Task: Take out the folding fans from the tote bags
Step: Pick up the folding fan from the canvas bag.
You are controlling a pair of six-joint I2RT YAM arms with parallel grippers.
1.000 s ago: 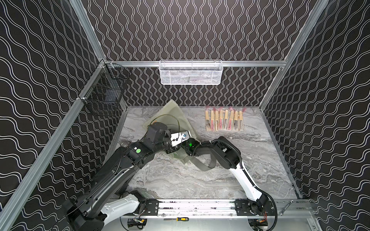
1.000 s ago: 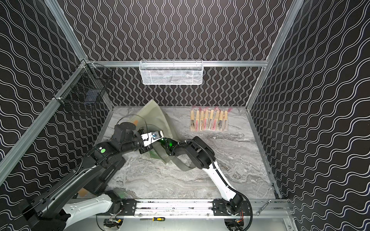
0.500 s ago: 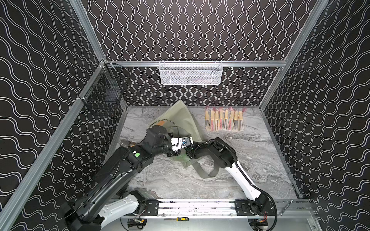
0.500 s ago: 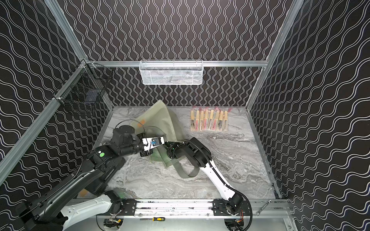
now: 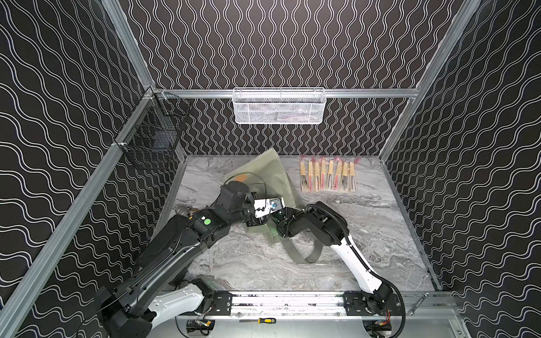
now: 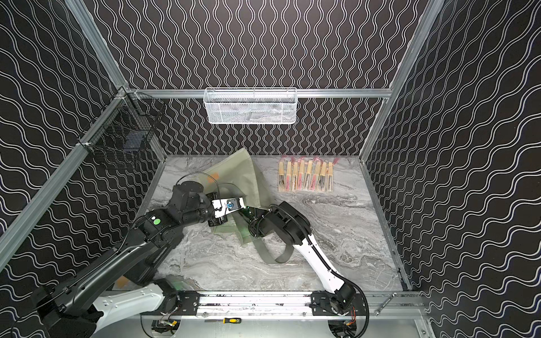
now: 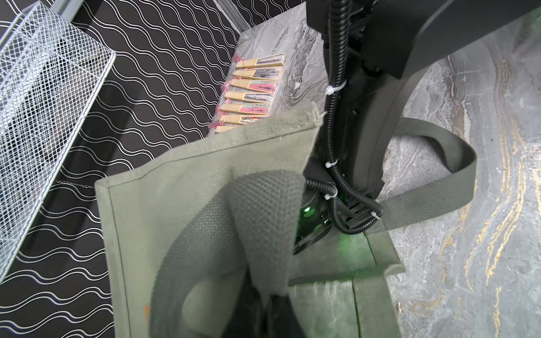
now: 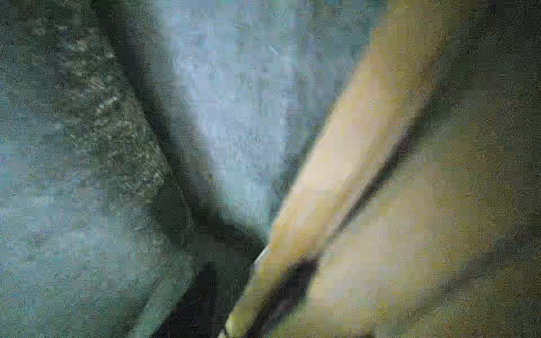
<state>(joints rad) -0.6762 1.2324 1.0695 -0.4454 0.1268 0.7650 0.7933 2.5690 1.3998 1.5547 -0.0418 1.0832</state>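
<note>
Fans (image 5: 327, 175) (image 6: 306, 176) lie in a tight row on the table (image 5: 380, 234), at its far right beside the back wall. They are side by side and flat. Each long axis runs from front to back, with the pink tassels toward the wall and the wider patterned ends toward the front. The left wrist view also shows this row (image 7: 251, 87) past the edge of the tote (image 7: 181, 190).

The tote (image 5: 272, 172) (image 6: 243, 172) lies left of the row and close to it, set diagonally. One far corner rides up against the back wall and the mouth faces the near side. An orange mark (image 5: 241, 177) shows on its upper face.

The left gripper (image 5: 257, 224) (image 7: 263, 319) is clamped on one strap (image 7: 263, 210) and holds it up above the mouth. The other strap (image 5: 307, 254) loops loosely on the table toward the front.

The right arm (image 5: 322, 222) reaches into the mouth from the right. The right gripper's jaws are partly open.

Inside, the right wrist view shows one blurred light-wood fan (image 8: 345, 164). It lies lengthwise between folds of fabric, and its heading on the table cannot be told.
</note>
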